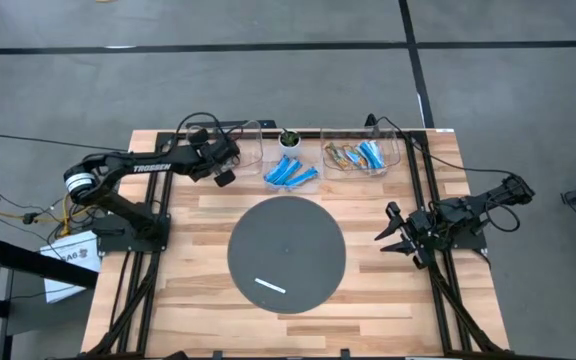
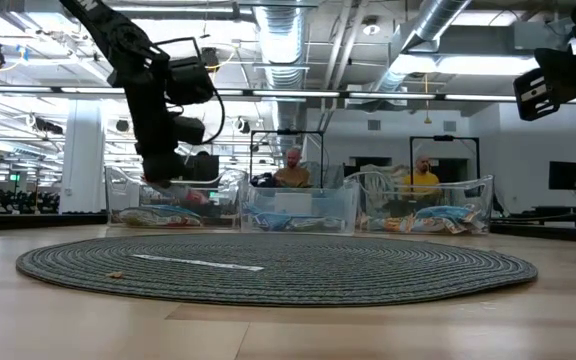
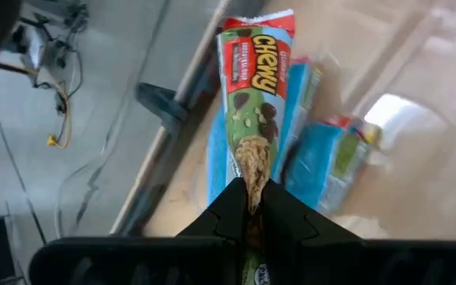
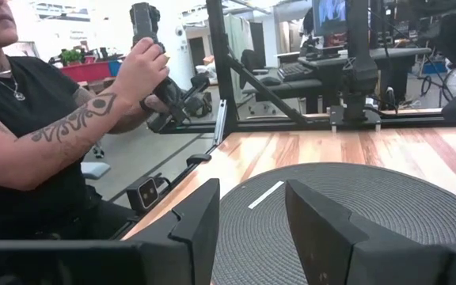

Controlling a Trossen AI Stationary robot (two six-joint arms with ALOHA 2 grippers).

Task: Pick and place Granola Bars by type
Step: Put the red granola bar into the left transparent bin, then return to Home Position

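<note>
My left gripper [image 3: 252, 198] is shut on a green-and-red "Chewy" granola bar [image 3: 256, 95] above the left clear bin [image 2: 158, 208] at the table's far edge; in the high view this gripper [image 1: 224, 168] is over that bin. Blue-and-green bars [image 3: 331, 158] lie in the bin under the held bar. Bright blue bars [image 1: 290, 172] fill the middle bin, and mixed tan and blue bars [image 1: 360, 155] the right bin. One white strip [image 1: 268, 285] lies flat on the round grey mat [image 1: 313, 225]. My right gripper [image 1: 393, 235] waits open at the mat's right side. My left gripper pinches the Chewy bar by one end of its wrapper [image 3: 252, 178] between its two fingers, which point down from above. The bar hangs below the fingers, lifted clear over the bin's contents.
Three clear bins stand in a row along the far edge [image 2: 298, 210]. The round mat takes up the table's middle. A person's hand with a controller [image 4: 145, 67] shows beyond the table's near edge. Bare wood [image 1: 188, 310] lies near the near edge.
</note>
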